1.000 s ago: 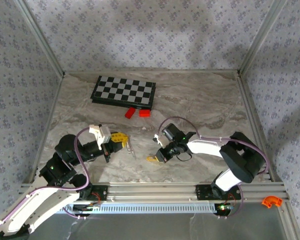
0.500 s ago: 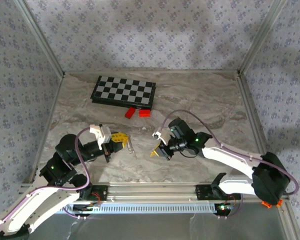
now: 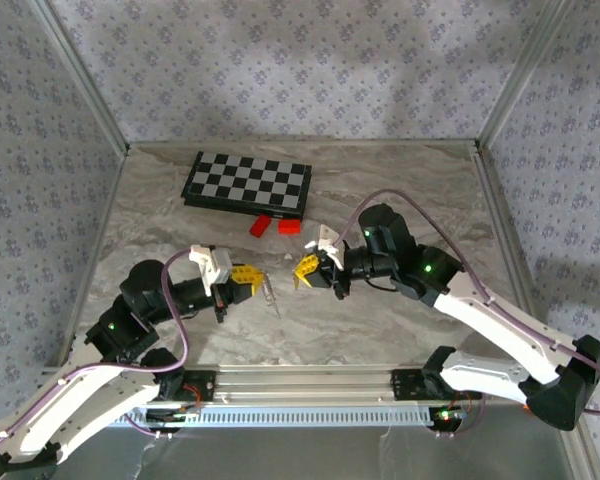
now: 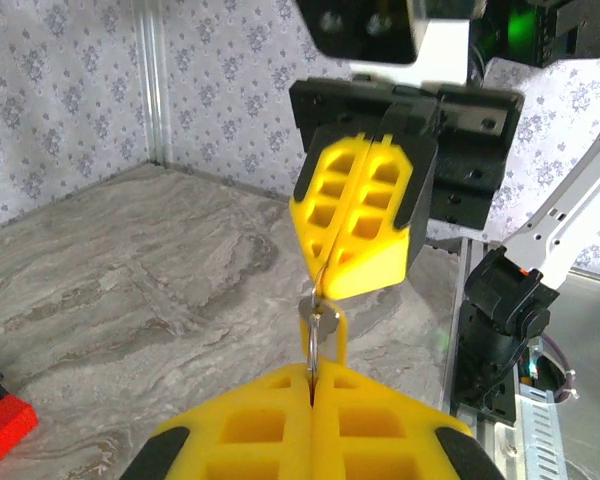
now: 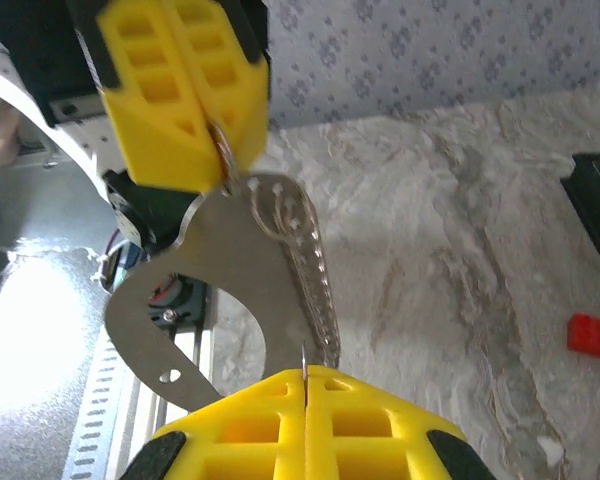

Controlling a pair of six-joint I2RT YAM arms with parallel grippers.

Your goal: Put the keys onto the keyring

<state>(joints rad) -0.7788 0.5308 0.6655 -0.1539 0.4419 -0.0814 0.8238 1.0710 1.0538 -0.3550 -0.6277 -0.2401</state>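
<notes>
My left gripper (image 3: 254, 279) hovers above the marble table, shut on the keyring (image 3: 270, 297), which dangles from its yellow fingertips. My right gripper (image 3: 302, 272) faces it tip to tip, a short gap away. In the right wrist view, the keyring (image 5: 230, 260) is a curved pale metal loop, hanging from the left gripper (image 5: 220, 150). My right gripper (image 5: 305, 378) is shut on the key (image 5: 304, 358), a thin blade seen edge-on. In the left wrist view, my left gripper (image 4: 313, 376) pinches the ring edge-on, and the key (image 4: 322, 313) is pinched in the right gripper (image 4: 327, 285) above it.
A black-and-white chessboard (image 3: 247, 183) lies at the back left, with two red blocks (image 3: 260, 225) (image 3: 290, 225) just in front of it. An aluminium rail (image 3: 310, 385) runs along the near edge. Patterned walls close the table on three sides.
My right gripper has risen from the table near the front and swung up and back, now facing the left gripper. The left gripper has shifted slightly right with the keyring.
</notes>
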